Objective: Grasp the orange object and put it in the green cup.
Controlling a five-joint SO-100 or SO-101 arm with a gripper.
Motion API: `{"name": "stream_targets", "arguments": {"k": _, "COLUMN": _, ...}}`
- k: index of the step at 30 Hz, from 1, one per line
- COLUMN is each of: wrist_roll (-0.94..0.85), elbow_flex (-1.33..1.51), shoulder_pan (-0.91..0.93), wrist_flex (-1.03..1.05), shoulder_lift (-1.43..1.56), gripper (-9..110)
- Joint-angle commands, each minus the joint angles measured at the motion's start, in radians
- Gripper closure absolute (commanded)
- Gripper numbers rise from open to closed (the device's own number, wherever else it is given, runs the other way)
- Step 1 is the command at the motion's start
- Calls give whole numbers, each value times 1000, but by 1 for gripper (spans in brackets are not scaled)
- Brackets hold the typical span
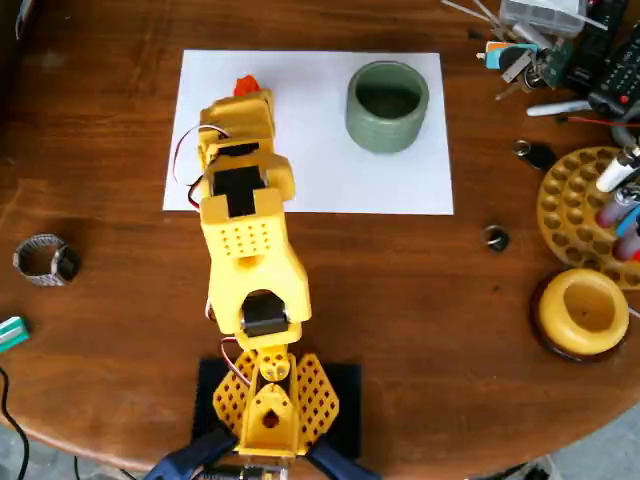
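Orange object [246,85] peeks past the gripper [243,97]; jaw state hidden; grasp step, seemingly; next: carry to green cup [387,105].

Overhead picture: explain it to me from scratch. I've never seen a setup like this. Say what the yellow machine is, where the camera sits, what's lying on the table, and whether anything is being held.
The camera looks straight down on a round wooden table. The yellow machine is a small robot arm, bolted at the bottom edge and reaching away over a white sheet of paper. Its gripper, the two-finger claw at the far end, is hidden under the arm's own body, so whether it is open or holding anything cannot be told. A bit of the orange object peeks out right at that tip. To the right on the paper stands the green cup, apparently empty. Elsewhere: a wristwatch at left, a yellow round holder and a yellow tray of pens at right, clutter at top right.
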Motion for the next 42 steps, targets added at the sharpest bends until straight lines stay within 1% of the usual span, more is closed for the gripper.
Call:
{"name": "stream_targets", "arguments": {"k": 1, "wrist_roll": 8, "elbow_flex": -64, "shoulder_pan": -6, "wrist_flex": -14, "shoulder_lift": -20, "gripper": 83}}
{"name": "stream_targets", "arguments": {"k": 6, "wrist_roll": 29, "elbow_flex": -92, "shoulder_pan": -3, "wrist_flex": -9, "shoulder_lift": -40, "gripper": 85}}
{"name": "stream_targets", "arguments": {"k": 7, "wrist_roll": 38, "elbow_flex": -92, "shoulder_pan": 0, "wrist_flex": -9, "shoulder_lift": -48, "gripper": 88}}
{"name": "stream_targets", "arguments": {"k": 10, "wrist_roll": 40, "elbow_flex": -100, "shoulder_pan": 15, "wrist_flex": -14, "shoulder_lift": -61, "gripper": 101}}
{"name": "stream_targets", "arguments": {"k": 11, "wrist_roll": 43, "elbow_flex": -100, "shoulder_pan": 20, "wrist_flex": -9, "shoulder_lift": -61, "gripper": 102}}
{"name": "stream_targets", "arguments": {"k": 20, "wrist_roll": 41, "elbow_flex": -84, "shoulder_pan": 35, "wrist_flex": -3, "shoulder_lift": -20, "gripper": 102}}
{"name": "stream_targets", "arguments": {"k": 26, "wrist_roll": 63, "elbow_flex": -67, "shoulder_pan": 74, "wrist_flex": 104, "shoulder_lift": 133, "gripper": 102}}
{"name": "stream_targets", "arguments": {"k": 42, "wrist_roll": 80, "elbow_flex": -57, "shoulder_pan": 380, "wrist_flex": 124, "shoulder_lift": 362, "gripper": 102}}
